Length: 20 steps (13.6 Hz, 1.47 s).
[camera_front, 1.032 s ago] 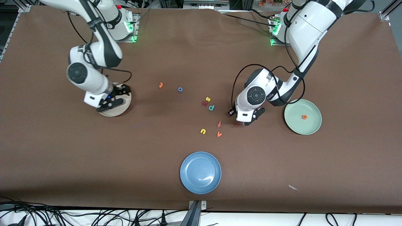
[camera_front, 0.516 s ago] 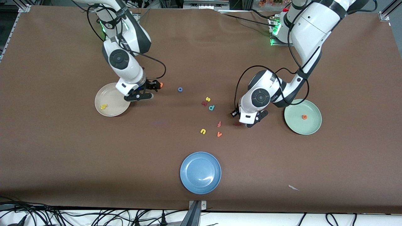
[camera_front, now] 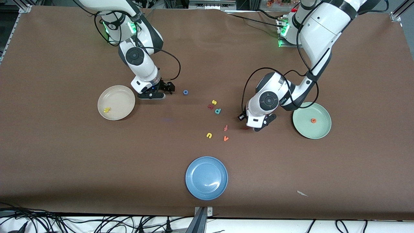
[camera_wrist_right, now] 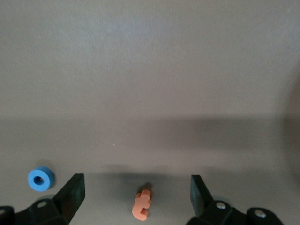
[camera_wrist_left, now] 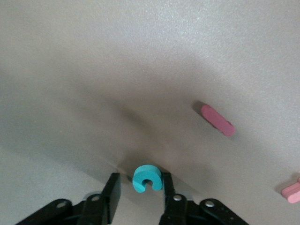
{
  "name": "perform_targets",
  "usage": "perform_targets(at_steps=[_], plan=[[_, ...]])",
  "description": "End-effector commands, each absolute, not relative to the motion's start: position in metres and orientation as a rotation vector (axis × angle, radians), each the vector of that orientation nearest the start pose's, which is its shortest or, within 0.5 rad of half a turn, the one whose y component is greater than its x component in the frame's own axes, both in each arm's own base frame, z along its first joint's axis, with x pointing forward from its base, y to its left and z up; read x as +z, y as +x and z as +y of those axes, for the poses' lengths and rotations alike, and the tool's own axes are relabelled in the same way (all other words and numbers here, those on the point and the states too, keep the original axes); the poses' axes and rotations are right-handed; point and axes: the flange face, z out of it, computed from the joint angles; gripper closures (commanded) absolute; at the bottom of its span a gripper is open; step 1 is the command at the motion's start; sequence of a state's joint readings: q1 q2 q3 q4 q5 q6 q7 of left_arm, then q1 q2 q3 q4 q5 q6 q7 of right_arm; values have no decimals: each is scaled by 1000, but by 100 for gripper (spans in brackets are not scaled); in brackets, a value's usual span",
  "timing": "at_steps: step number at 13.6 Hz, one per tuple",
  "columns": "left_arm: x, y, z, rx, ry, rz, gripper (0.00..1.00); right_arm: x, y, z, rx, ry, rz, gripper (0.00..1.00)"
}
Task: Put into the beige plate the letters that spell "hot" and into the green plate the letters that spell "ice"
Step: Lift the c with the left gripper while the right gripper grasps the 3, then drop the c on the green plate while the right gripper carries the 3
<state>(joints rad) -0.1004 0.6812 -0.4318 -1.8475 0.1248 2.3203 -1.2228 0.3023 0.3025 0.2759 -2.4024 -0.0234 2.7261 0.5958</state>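
My right gripper (camera_front: 161, 91) is low over the table beside the beige plate (camera_front: 116, 91), open wide. The orange "t" (camera_wrist_right: 142, 205) lies between its fingers, untouched. The blue "o" (camera_front: 185, 92) lies just toward the left arm's end. The yellow "h" (camera_front: 107, 110) rests in the beige plate. My left gripper (camera_front: 263, 123) is down at the table beside the green plate (camera_front: 320, 131), which holds the orange "e" (camera_front: 313, 120). The teal "c" (camera_wrist_left: 147, 178) sits between its fingers, touching one, with a gap to the other. The dark red "i" (camera_wrist_left: 217, 120) lies close by.
A blue plate (camera_front: 206, 178) sits near the front edge. Loose letters lie mid-table: yellow "s" (camera_front: 213, 102), teal "p" (camera_front: 218, 111), reddish "f" (camera_front: 225, 128), yellow "u" (camera_front: 209, 135), orange "v" (camera_front: 226, 138). A paper scrap (camera_front: 302, 193) lies near the front.
My right arm has swung from over the beige plate to the orange "t", leaving the yellow "h" in the plate. My left gripper has barely moved.
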Motion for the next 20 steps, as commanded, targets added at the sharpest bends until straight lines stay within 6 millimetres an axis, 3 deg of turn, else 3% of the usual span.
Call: perform_targets(at_steps=[1,3,6,7,10,12,14,17,19,20], plan=[[168,540,-300,360,-2963,-985,75,194,396,284,9,-3050,20,1],[168,540,-300,360,-2964,-982,76,194,393,289,14,-3049,41,1],[168,539,-301,359,-2964,-976,76,190,383,293,29,-3053,16,12],[170,540,-301,356,-2965,-973,82,189,381,292,31,-3054,11,14],[179,543,-300,340,-2978,-951,92,184,375,289,15,-3051,-6,33],[200,550,-296,321,-2989,-941,92,183,375,289,13,-3049,-10,35],[244,564,-288,374,-2992,-917,92,181,374,289,14,-3048,-16,35],[308,589,-237,499,-3008,-793,91,176,371,288,8,-3044,-26,51],[324,597,-185,544,-3017,-646,91,174,369,287,9,-3044,-32,67],[324,605,-149,561,-3035,-590,91,174,369,288,9,-3045,-39,73]])
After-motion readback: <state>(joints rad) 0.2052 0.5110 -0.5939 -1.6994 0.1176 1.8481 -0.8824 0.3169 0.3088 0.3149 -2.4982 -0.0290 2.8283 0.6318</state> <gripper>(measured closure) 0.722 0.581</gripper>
